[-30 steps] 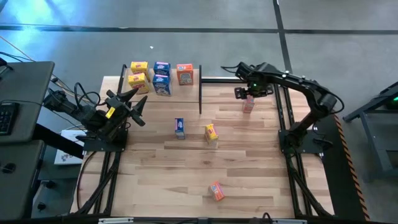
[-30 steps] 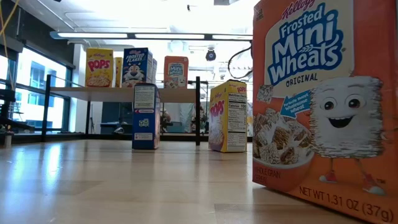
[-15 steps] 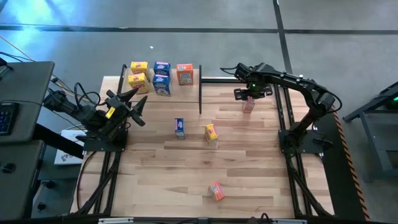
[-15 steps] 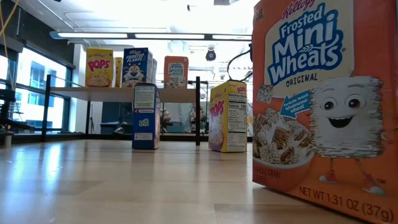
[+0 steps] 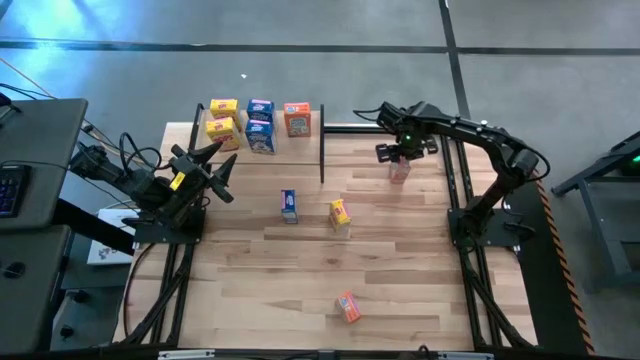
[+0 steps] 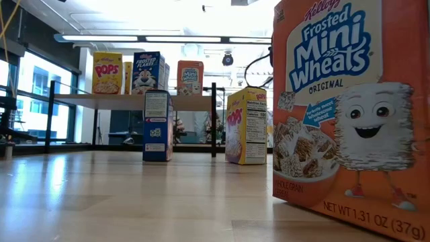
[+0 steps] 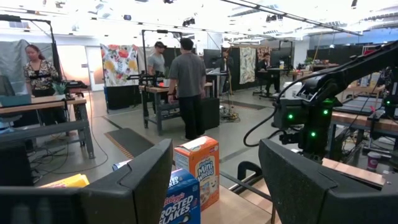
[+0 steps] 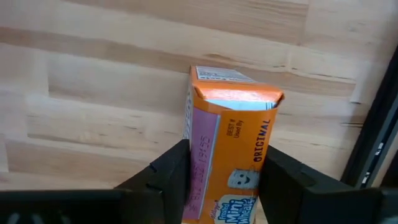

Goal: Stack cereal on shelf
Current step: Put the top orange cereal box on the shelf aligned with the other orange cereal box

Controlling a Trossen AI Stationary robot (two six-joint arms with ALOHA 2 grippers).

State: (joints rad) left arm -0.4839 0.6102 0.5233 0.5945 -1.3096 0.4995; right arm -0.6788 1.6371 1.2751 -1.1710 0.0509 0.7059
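An orange cereal box (image 8: pixel 231 144) stands upright on the table near the far right, and my right gripper (image 5: pixel 401 154) is shut on it from above. The shelf (image 5: pixel 300 134) at the far left carries two yellow boxes (image 5: pixel 223 118), two blue ones (image 5: pixel 260 124) and an orange one (image 5: pixel 297 119). A blue box (image 5: pixel 289 205) and a yellow box (image 5: pixel 340 214) stand at mid-table. Another orange box (image 5: pixel 348 307) stands near the front edge. My left gripper (image 5: pixel 213 163) waits open by the shelf's left end. My right gripper pinches the orange box between its two fingers, one finger (image 8: pixel 169 175) on the pale narrow side (image 8: pixel 195 160) and the other (image 8: pixel 285 182) on the opposite side. The fingers point down from above. The box stands upright, its bottom on the table.
A black shelf post (image 5: pixel 322 155) rises just left of the held box. The right arm's frame rail (image 8: pixel 373 143) runs close beside the box. Bare tabletop (image 5: pixel 400 260) lies between the loose boxes. People stand in the room beyond the table.
My right gripper's fingers have drawn in on the orange box, which stays standing in place on the table.
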